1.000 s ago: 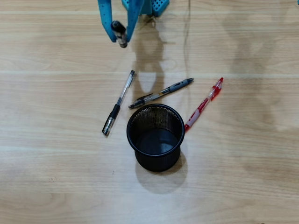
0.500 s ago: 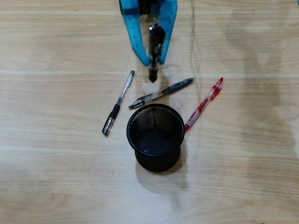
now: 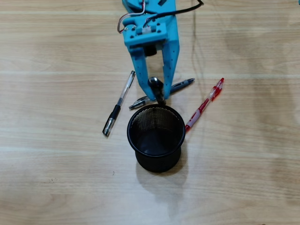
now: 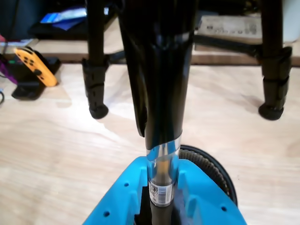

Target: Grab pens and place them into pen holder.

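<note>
While your fingers [image 3: 157, 96] clamp the black pen [image 4: 161, 93] near the pen holder [image 3: 156, 161] rim, probably short of it, carry farther before releasing.

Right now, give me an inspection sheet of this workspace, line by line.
Surface: pale wood-grain table, with a few things besides the job's.
Job's things: black mesh pen holder upright, looks empty. Three pens lie flat: black-sleeve pen to its upper left, grey-sleeve pen partly under the arm, red pen to its right in the overhead view. The black pen is clamped, held near upright by the holder's far rim.
Clutter: orange game controller and black stand legs on the table.
Grippers: blue gripper shut on the black pen.
Cables: wires on the arm.
Surroundings: wrist view shows black stand legs and an orange game controller.
</note>
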Robot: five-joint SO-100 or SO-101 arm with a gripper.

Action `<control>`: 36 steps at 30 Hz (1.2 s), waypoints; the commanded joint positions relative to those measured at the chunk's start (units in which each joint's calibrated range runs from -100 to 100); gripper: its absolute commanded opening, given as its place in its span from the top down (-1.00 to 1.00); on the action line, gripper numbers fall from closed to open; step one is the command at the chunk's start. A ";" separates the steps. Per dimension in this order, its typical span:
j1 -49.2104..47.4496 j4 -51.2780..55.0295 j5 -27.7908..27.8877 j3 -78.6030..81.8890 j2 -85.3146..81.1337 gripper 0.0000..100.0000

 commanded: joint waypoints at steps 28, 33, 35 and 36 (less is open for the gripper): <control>2.76 -52.07 -3.07 28.86 6.92 0.91; 2.57 -51.73 -3.02 28.95 6.92 0.73; 2.57 -51.73 -3.02 28.95 6.83 0.73; 2.57 -51.73 -3.02 28.86 6.66 0.74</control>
